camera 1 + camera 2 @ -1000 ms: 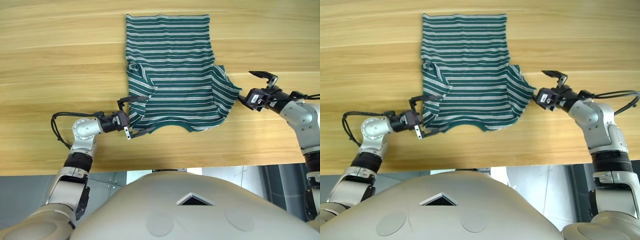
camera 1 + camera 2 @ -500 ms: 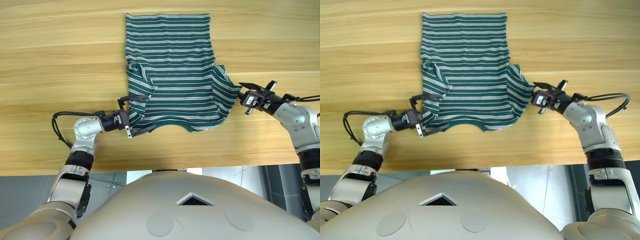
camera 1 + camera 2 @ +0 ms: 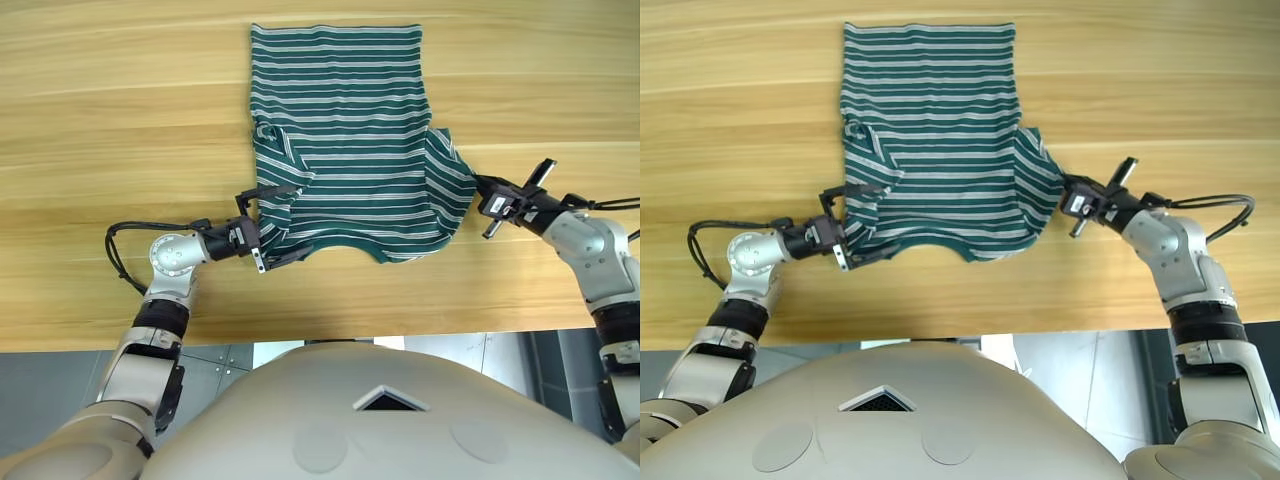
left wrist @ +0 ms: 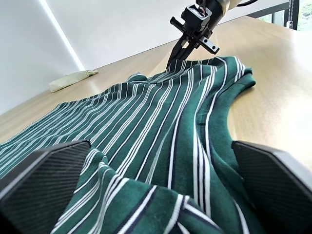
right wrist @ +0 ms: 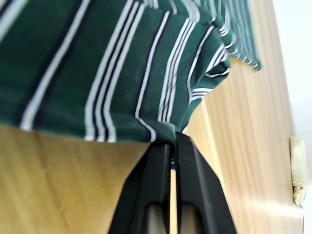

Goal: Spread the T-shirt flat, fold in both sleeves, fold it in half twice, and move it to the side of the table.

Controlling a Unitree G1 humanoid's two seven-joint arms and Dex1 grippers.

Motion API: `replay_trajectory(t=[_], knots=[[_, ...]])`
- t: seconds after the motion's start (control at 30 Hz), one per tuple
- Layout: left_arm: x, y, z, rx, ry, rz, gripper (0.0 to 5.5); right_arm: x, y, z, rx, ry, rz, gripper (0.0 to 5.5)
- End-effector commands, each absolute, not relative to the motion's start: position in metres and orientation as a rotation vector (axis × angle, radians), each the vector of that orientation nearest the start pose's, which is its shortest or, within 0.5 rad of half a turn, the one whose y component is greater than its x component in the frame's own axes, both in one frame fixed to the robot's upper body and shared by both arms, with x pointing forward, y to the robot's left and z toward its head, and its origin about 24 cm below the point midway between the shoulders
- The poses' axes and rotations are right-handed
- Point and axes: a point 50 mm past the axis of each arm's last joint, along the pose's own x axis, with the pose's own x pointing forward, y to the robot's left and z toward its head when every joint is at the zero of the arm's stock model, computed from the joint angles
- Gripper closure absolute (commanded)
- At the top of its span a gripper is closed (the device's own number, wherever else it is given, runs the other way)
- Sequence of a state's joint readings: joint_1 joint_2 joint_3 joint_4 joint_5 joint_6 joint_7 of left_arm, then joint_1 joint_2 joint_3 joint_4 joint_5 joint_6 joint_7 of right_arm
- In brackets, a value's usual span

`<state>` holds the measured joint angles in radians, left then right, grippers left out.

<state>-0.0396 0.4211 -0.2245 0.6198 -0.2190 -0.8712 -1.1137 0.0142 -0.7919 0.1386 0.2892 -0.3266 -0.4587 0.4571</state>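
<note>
A: T-shirt (image 3: 345,120) position?

B: On the wooden table (image 3: 120,120), mid-surface. Hem at the far side, neck opening toward the robot. On the robot's left side the cloth is bunched and turned in over the body; on the right side the sleeve sticks out.

A: Left gripper (image 3: 285,224)?

B: At the shirt's near left corner, beside the neck opening. Released: its fingers (image 4: 39,170) stand wide apart, with rumpled striped cloth lying between them. Cannot tell whether either finger presses the cloth.

A: Right gripper (image 3: 480,184)?

B: At the outer tip of the right sleeve. Clenched: the fingers (image 5: 146,195) are pressed together with only a thin slit between them, and their tips meet the sleeve's edge. I read that as pinching the sleeve hem. The left wrist view agrees: the two fingers come down as one point onto the far sleeve.

A: Shirt relative to both?

B: It lies between them, with one gripper at each near corner.
</note>
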Motion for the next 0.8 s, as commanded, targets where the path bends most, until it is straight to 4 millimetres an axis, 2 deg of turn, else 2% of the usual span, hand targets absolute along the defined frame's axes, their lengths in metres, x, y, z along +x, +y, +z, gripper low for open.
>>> replay_trajectory(t=[0.03, 0.2, 0.47, 0.67, 0.8], knots=[[0.195, 0.179, -0.015, 0.367, -0.067, -1.249, 0.10, 0.228, -0.248, 0.049, -1.030, 0.065, 0.731, 5.47], [0.196, 0.179, -0.014, 0.368, -0.069, -1.248, 0.10, 0.232, -0.234, 0.057, -1.002, 0.005, 0.750, 5.47], [0.197, 0.180, -0.013, 0.374, -0.071, -1.248, 0.10, 0.237, -0.192, 0.049, -0.962, -0.045, 0.883, 5.47], [0.198, 0.180, -0.013, 0.370, -0.074, -1.247, 0.10, 0.250, -0.165, 0.035, -0.986, -0.026, 0.796, 5.47], [0.199, 0.179, -0.013, 0.370, -0.074, -1.249, 0.10, 0.257, -0.156, 0.028, -0.995, -0.003, 0.747, 5.47]])
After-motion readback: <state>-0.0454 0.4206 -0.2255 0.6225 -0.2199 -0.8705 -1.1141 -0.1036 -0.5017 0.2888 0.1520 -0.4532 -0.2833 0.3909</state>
